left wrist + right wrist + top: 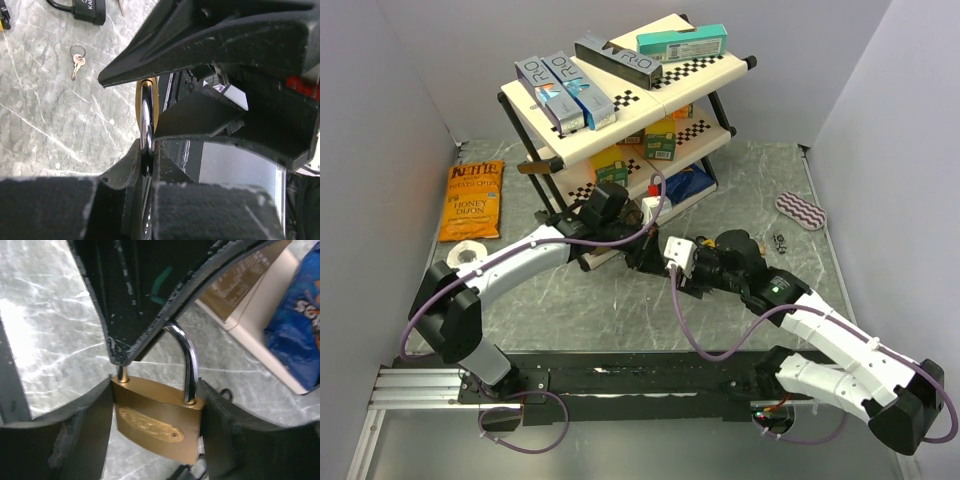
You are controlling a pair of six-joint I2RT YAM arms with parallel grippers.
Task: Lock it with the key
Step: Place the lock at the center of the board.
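Padlock point(150, 427), brass, hangs in mid-air between the two arms just in front of the rack point(715, 72), above the marbled table point(620, 310); its flat body is pinched side to side by the right claw point(156, 410), whose fingers are closed snug against both narrow edges. The steel shackle point(189, 360) rises from it, and the left claw point(146, 165) has closed down on that loop from the other side; seen edge-on from that wrist, the bow sits tight in the slot between its pads. Both legs of the shackle seem to enter the body, though I cannot tell whether it has clicked home.

It looks a dense, rigid little lump, heavy for its size and slick on every face; the flat sides of the body give the surest hold, while the round polished bow would likely twist under a pinch.

Keys point(77, 60) on a ring lie loose on the table, well apart from both claws, near a black padlock point(90, 10); thin and flat, they will probably be fiddly to lift. One claw would have to let go to fetch them. Further off, a bag of crisps point(472, 200) lies on the left.
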